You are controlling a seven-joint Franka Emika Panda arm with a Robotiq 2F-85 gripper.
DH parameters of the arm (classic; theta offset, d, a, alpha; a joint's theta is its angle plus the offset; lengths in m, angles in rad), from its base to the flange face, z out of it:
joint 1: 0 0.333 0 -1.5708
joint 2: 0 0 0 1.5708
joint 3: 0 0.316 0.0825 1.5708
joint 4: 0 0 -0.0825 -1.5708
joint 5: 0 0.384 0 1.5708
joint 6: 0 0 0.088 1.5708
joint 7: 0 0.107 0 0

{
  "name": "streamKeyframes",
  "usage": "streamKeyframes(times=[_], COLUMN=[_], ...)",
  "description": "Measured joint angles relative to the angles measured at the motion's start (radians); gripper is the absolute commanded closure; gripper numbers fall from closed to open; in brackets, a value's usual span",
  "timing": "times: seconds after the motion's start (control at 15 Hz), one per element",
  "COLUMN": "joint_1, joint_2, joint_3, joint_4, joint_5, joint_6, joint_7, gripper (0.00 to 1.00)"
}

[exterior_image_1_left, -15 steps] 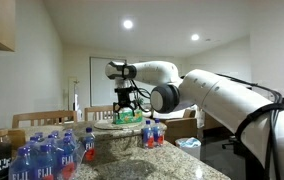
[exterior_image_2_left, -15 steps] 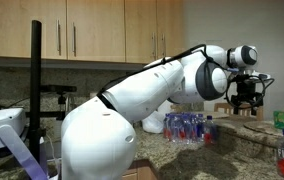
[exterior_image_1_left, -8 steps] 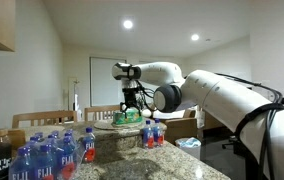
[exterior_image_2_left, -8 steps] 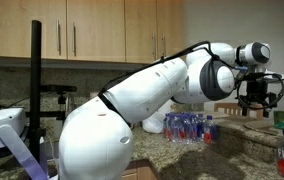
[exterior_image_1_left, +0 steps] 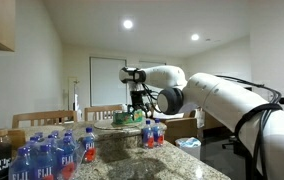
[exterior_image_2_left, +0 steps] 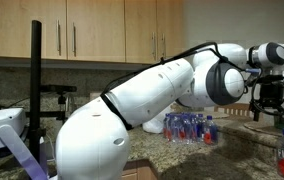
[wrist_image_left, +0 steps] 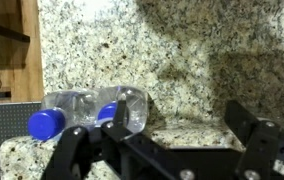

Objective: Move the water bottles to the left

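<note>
Gripper (exterior_image_1_left: 137,102) is wide open and empty, hovering over the counter (wrist_image_left: 182,60). Two bottles (exterior_image_1_left: 152,133) stand upright below the gripper and a bit toward the camera in an exterior view. The wrist view shows two bottles (wrist_image_left: 87,110) side by side, off toward the frame's left of the gripper (wrist_image_left: 162,150) and outside the jaws. From that angle I can't tell whether they touch. A third bottle (exterior_image_1_left: 89,145) is well apart from the gripper, and the FIJI pack (exterior_image_1_left: 37,158) is farther from it; leave the pack alone. The step in hand looks like lining up on the first bottle, with no contact yet. Shift the gripper until one bottle, not both, sits centred between the jaws in the wrist view, then come straight down. Turn the jaws so they close across that bottle's free sides, or one of them will likely clip its neighbour and tip it. Take the outer bottle first. Grip at the label, below the cap. The thin plastic probably squashes and slips, so close gently. Lift clear of the other bottle before moving sideways, and set it down upright before opening.
</note>
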Motion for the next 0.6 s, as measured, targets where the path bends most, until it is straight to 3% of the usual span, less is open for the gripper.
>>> streamKeyframes(times=[0.6], joint_1=[-0.059], joint_2=[0.014], joint_3=[0.004], joint_4=[0.006], joint_5=[-0.031], joint_6=[-0.004], joint_7=[-0.087], gripper=[0.00])
